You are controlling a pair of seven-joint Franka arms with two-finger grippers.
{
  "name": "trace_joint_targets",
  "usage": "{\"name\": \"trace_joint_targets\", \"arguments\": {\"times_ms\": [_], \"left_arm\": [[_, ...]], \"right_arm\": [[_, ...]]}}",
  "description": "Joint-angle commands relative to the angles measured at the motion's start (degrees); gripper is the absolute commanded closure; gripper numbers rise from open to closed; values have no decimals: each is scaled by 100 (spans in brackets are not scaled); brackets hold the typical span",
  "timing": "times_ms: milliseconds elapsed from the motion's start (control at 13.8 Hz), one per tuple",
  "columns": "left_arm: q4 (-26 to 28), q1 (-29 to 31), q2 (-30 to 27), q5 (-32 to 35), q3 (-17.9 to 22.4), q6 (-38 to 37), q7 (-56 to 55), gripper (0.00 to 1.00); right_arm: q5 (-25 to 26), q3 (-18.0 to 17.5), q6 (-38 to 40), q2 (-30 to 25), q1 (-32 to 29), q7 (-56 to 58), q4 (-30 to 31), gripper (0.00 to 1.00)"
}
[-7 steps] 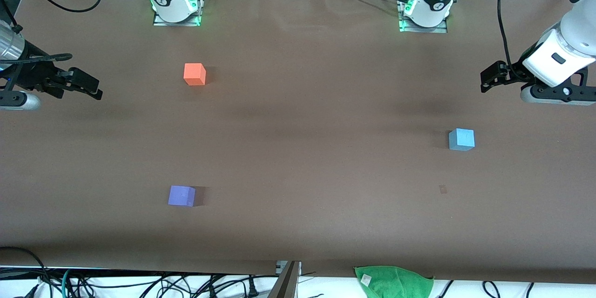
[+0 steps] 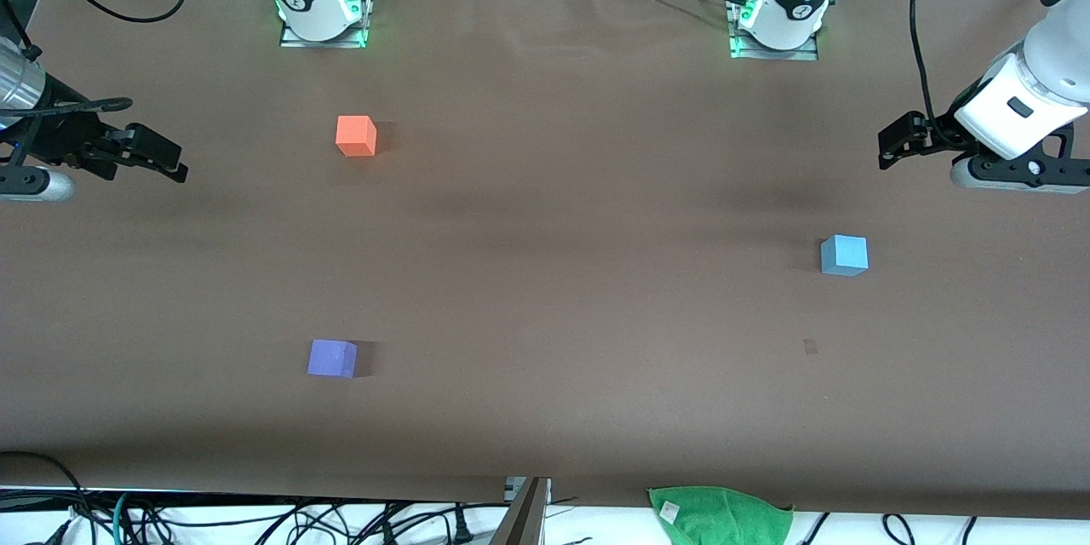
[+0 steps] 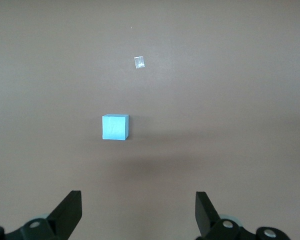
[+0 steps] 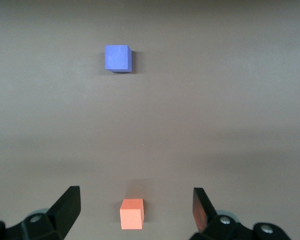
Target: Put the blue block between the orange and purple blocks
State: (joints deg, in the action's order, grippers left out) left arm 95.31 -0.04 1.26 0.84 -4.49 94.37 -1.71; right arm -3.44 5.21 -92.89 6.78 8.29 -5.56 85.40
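The left hand [image 2: 890,146] hangs in the air over the surface [image 2: 562,213] at the left arm's end, holding nothing and touching nothing. Its two fingers [image 3: 67,212] are spread wide in the left wrist view, with bare surface showing between them. The blue block [image 2: 844,255] sits flat on the surface at that same end, nearer to the front camera than the spot under the left hand, and clear of both fingers. A small pale mark [image 3: 139,62] shows on the surface near that block.

The right hand [image 2: 166,162] waits in the air over the right arm's end of the surface, also empty. Its fingers [image 4: 65,207] stand wide apart in the right wrist view, and the orange block [image 4: 132,214] appears between them but lies down on the surface, untouched.

The orange block and the purple block [image 2: 332,358] both rest toward the right arm's end, well apart from each other, the purple one nearer to the front camera. The stretch of surface between them is bare. The blue block lies well apart from both.

A green cloth [image 2: 719,515] lies at the surface's edge closest to the front camera.
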Motion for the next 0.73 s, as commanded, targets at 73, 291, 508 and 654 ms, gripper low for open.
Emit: {"name": "trace_joint_targets", "arguments": {"times_ms": [73,291,508,654], "left_arm": [[-197,-31,102,-57,-8,-103,84,0],[-197,-49,120,-49,-17,-111,127,0],[-197,-49,129,-49,-17,-111,57,0],[-189,-49,129,-49,-17,-120,40,0]], "right_arm": [[-78,-38,69,-80,-21,38,3,1],[-78,-20,69,-80,-21,73,3,0],[-78,-38,69,-80,-21,108,3,1],[-78,-12,69,-80,-21,73,3,1]]}}
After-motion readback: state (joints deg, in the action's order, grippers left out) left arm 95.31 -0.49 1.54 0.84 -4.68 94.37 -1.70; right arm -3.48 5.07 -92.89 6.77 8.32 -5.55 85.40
